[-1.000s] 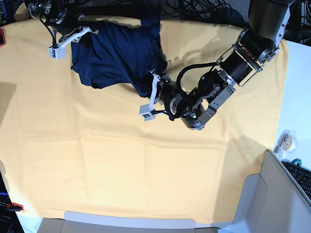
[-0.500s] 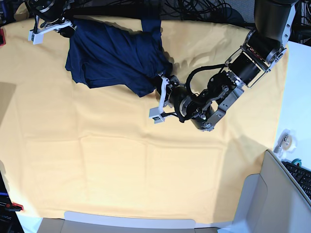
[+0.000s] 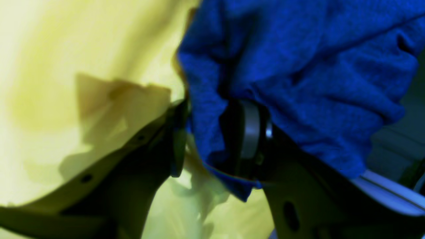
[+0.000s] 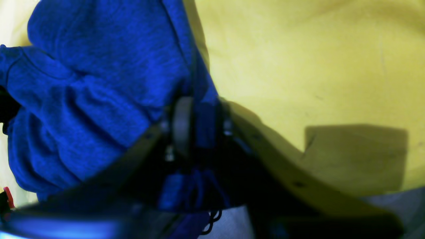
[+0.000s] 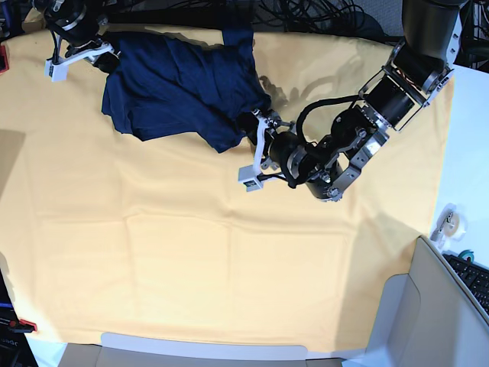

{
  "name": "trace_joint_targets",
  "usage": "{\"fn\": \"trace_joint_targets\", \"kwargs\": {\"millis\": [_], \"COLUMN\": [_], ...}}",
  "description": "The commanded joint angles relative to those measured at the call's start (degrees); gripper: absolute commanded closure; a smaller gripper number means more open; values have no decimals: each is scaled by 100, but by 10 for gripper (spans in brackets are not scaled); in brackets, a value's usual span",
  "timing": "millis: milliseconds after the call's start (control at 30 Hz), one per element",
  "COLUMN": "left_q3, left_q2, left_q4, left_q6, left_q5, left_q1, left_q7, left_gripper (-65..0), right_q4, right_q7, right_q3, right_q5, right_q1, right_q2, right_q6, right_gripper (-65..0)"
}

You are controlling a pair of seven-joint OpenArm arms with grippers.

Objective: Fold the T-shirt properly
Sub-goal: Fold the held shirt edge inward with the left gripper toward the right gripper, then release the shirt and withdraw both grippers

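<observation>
Only the base view shows the whole dark navy-blue knit T-shirt [image 5: 182, 86]: bunched at the far edge of the yellow-clothed worktop [image 5: 191, 252], its long axis running from the far-left corner toward the middle. Each wrist view shows only fabric at its jaws. The left gripper [image 3: 212, 139] has a shirt fold [image 3: 298, 83] loose between its part-open jaws; the right gripper [image 4: 199, 126] is opening to release blue cloth [image 4: 99, 83] at the opposite end.
</observation>
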Motion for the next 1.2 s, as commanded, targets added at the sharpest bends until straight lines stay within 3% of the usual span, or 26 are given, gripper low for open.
{"fn": "trace_joint_targets", "kwargs": {"millis": [0, 100, 333, 633, 1000, 1167], "left_q3": [-216, -568, -1623, -2423, -4137, -5025], "left_q2": [-50, -147, -366, -586, -534, -279], "left_q4": [52, 52, 298, 957, 1837, 1854], "left_q6": [39, 39, 39, 30, 4, -603], "left_q5": [42, 33, 51, 33, 7, 16], "left_q1": [-145, -75, 207, 901, 1780, 2211], "left_q7": [57, 57, 75, 66, 49, 49], "left_gripper": [-229, -229, -230, -231, -231, -228], "right_q4": [105, 114, 79, 35, 35, -308], "right_q7": [76, 76, 111, 94, 120, 129], "right_q3": [-33, -50, -24, -24, 55, 161], "right_q5": [80, 80, 62, 36, 62, 62], "right_q1": [-39, -12, 304, 761, 1447, 1860], "right_q2": [30, 144, 443, 443, 610, 619], "right_q6": [39, 39, 30, 30, 48, 48], "right_gripper": [-193, -236, -235, -236, -237, -237]}}
